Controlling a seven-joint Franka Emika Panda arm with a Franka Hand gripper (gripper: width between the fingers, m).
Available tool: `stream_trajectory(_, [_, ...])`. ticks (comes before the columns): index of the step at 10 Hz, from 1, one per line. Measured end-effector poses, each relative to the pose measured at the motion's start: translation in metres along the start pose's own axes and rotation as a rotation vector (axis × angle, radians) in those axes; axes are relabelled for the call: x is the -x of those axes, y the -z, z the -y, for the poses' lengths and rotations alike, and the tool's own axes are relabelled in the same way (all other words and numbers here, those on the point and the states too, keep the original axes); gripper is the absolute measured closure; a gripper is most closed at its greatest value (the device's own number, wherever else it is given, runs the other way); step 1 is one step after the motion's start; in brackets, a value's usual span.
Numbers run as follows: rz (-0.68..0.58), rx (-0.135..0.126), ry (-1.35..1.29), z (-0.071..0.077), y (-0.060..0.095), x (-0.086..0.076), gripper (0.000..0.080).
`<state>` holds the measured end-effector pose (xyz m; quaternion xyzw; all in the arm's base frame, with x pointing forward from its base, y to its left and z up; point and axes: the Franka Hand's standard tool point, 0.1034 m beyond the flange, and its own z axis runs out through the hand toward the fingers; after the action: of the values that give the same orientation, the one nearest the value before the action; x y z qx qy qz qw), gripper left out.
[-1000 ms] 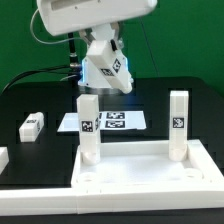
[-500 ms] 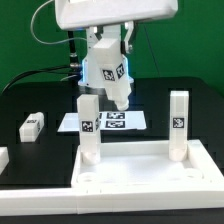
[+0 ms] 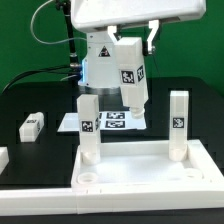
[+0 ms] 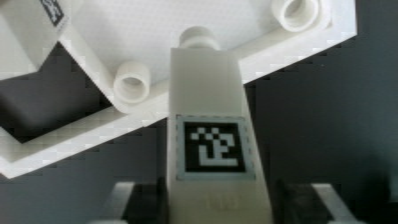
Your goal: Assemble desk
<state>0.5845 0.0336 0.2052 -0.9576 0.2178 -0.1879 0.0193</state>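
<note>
My gripper (image 3: 126, 55) is shut on a white square leg (image 3: 131, 85) with a black-and-white tag. It holds the leg tilted in the air, above and behind the white tray-like tabletop (image 3: 140, 176). Two legs stand upright in the tabletop's far corners, one on the exterior view's left (image 3: 88, 125) and one on its right (image 3: 178, 124). In the wrist view the held leg (image 4: 210, 110) runs out from between my gripper (image 4: 217, 208) fingers, its tip over the tabletop rim (image 4: 107, 125). An empty round socket (image 4: 132, 84) lies beside it.
A loose white leg (image 3: 33, 124) lies on the black table at the exterior view's left, and another white part (image 3: 3, 158) shows at the left edge. The marker board (image 3: 112, 121) lies flat behind the tabletop. The arm's base and cables stand at the back.
My gripper has moved toward the exterior view's right with the leg in it. The leg now hangs more over the tabletop's far edge. The standing legs have not moved.
</note>
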Motion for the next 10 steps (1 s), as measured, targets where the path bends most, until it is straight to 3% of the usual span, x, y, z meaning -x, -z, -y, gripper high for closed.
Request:
stream_trajectory(2, [0.007, -0.005, 0.009, 0.003, -0.002, 0.002, 0.0515])
stream_trajectory(3, [-0.004, 0.004, 0.133, 0.016, -0.005, 0.005, 0.0515])
stream_trajectory(4, [-0.040, -0.022, 0.214, 0.035, -0.008, 0.005, 0.0515])
stream_trajectory(5, [-0.085, -0.069, 0.293, 0.058, -0.011, 0.010, 0.0515])
stream_trajectory(6, [-0.072, -0.084, 0.265, 0.077, -0.012, 0.025, 0.0515])
stream_trajectory(10, [-0.060, -0.100, 0.270, 0.078, -0.012, 0.025, 0.0515])
